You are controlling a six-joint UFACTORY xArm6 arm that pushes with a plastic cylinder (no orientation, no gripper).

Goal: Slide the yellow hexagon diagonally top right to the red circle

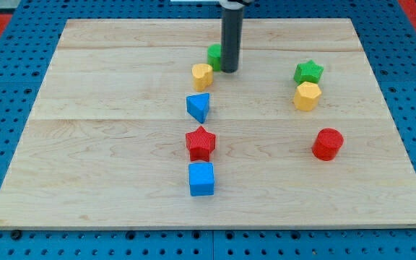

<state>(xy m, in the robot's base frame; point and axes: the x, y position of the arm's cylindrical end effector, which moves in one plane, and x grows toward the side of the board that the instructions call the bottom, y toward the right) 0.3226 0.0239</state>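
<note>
The yellow hexagon [307,95] sits at the view's right, just below a green star [309,71] and touching it. The red circle [328,144] lies below and slightly right of the hexagon, with a gap between them. My tip [229,70] rests on the board near the top middle, far to the left of the hexagon. It stands just right of a yellow block [202,75] and in front of a green block [214,54] that it partly hides.
A blue triangle [199,107], a red star [201,143] and a blue cube [201,178] form a column down the middle. The wooden board [107,144] lies on a blue pegboard table.
</note>
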